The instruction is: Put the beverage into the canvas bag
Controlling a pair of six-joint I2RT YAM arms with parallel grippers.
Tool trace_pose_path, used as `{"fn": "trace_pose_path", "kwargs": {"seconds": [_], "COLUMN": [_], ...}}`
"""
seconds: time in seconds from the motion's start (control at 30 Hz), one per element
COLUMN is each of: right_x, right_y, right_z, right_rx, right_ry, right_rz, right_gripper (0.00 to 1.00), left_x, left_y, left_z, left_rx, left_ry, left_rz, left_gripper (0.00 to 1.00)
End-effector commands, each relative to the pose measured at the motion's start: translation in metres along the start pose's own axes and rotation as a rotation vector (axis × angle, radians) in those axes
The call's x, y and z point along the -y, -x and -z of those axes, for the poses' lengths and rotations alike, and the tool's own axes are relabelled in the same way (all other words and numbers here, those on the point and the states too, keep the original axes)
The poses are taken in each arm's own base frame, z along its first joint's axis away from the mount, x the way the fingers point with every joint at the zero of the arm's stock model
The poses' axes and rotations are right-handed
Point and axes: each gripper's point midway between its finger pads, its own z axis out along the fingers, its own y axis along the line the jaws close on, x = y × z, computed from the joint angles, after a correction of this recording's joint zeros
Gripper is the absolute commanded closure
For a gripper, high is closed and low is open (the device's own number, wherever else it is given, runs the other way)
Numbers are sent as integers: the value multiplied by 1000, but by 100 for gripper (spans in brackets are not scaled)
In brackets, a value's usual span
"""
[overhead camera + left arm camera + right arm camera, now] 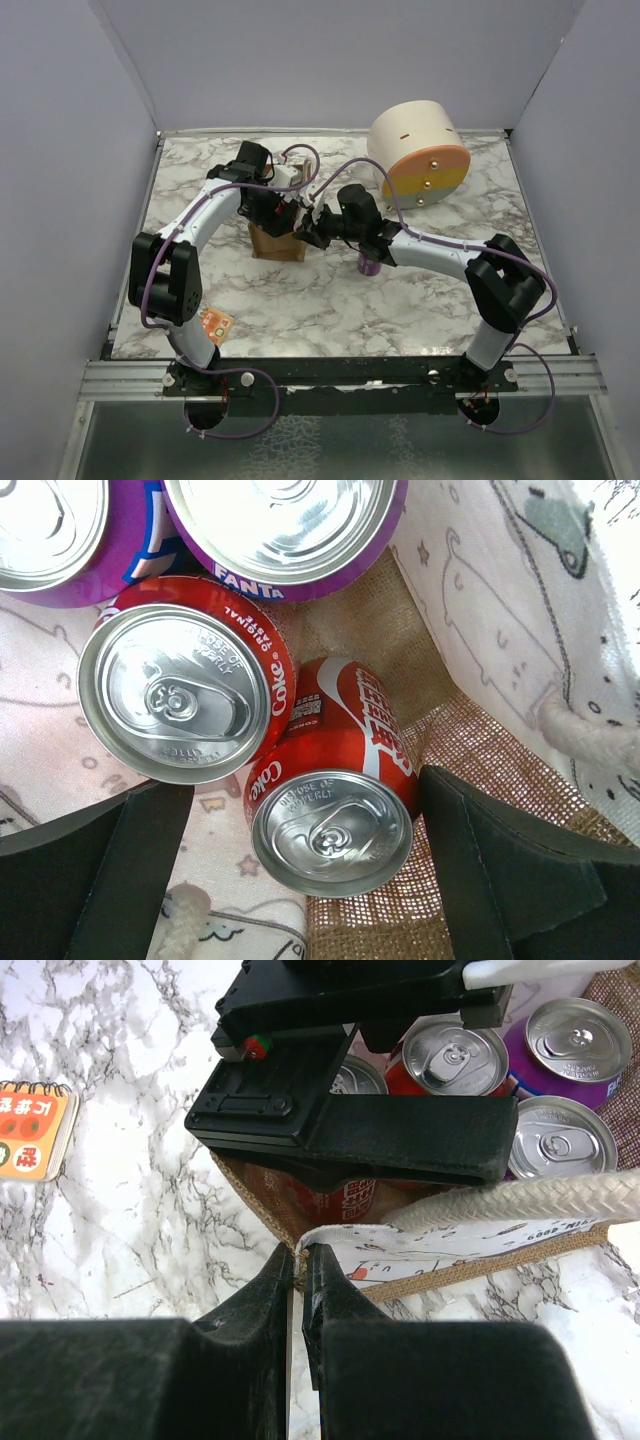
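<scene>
Start with the table (440, 310), marbled, filling the top view. Find the cylinder (418, 152) at 1 o'clock on it, well apart from the work. Find the bag (277, 243) near the centre, a little toward 9 o'clock, upright and open.

Count four cans inside it, going by the left wrist view: two Fanta cans (285, 520) at 12 o'clock, a first Coke (170, 695) at 9 o'clock, and a second Coke (335, 810) at 6 o'clock, close against the first. Cannot tell whether that one leans or stands straight. Note also what looks like a purple can (370, 265) on the table at 4 o'clock from the bag, half hidden. Last and flattest, a notebook (215, 322) at 7 o'clock from the bag.

Judge the task nearly done: beverage already in the bag, nothing carried. Left to do, probably: lift out, let go of the rim, and perhaps fetch the purple can, if it counts.

Left gripper (300, 780): down in the bag's mouth, jaws spread wide on either side of the second Coke, grasping nothing. Just beside the can on the 3 o'clock side; contact unclear.

Right gripper (298, 1260): jaws clenched on the bag's rim, pinching the printed cloth just beside a handle (520, 1200). Seems to hold the mouth open.
</scene>
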Motion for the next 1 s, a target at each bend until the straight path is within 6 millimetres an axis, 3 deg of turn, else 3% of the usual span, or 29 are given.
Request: {"fn": "trace_pose_path", "kwargs": {"seconds": [0.0,0.3,0.37,0.97], "right_x": [1,0,0,-1], "right_y": [16,17,17,18], "right_z": [1,1,1,0], "right_rx": [26,26,26,24], "right_ry": [9,12,13,23], "right_rz": [18,18,18,19], "right_gripper": [99,99,99,99], "left_x": [-4,-7,-8,-12], "left_y": [0,12,20,48], "left_z": [15,21,34,61], "left_rx": [-15,28,65,185], "left_ry": [14,32,52,98], "left_rz": [4,0,-6,-37], "left_gripper": [1,1,1,1]}}
